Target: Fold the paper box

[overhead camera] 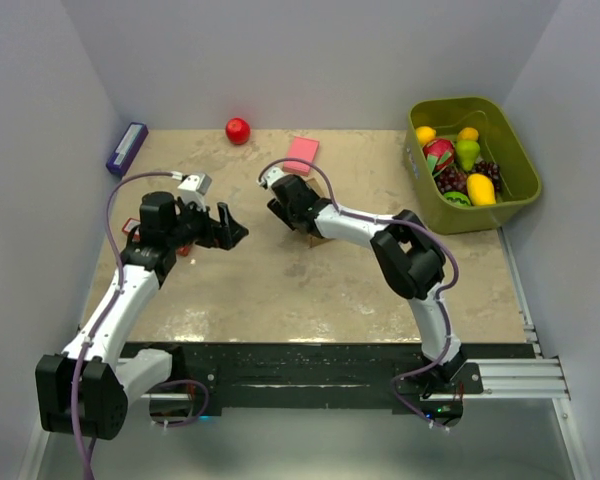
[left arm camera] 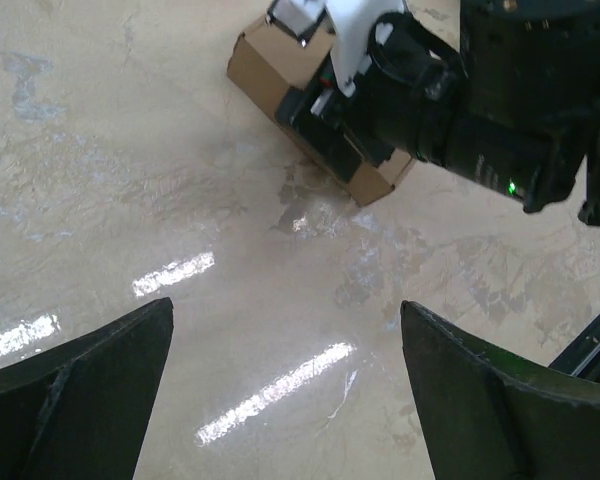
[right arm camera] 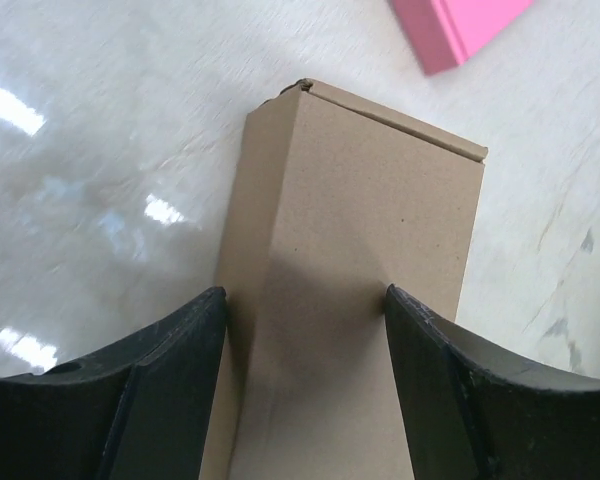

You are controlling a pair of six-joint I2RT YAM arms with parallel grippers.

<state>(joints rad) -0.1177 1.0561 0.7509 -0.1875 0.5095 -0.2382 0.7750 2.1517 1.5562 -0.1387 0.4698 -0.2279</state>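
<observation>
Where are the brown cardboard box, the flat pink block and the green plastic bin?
brown cardboard box [right arm camera: 360, 250]: right wrist view, on its upper face.
flat pink block [overhead camera: 302, 153]: top external view, on its flat top.
green plastic bin [overhead camera: 517, 150]: top external view, on its right inner wall.

The bench [overhead camera: 280, 290] has a pale beige, marbled top, glossy enough to throw back streaks of light. The paper box [right arm camera: 360, 250] lies near its middle as a closed brown cardboard carton, one long face down. Just beyond it lies a flat pink block [overhead camera: 302, 154], apart from the carton. A red ball [overhead camera: 238, 130] rests at the far edge, a flat blue-purple case [overhead camera: 126, 148] in the far left corner, and a green bin [overhead camera: 475, 220] (holding toy fruit) at the far right.
</observation>
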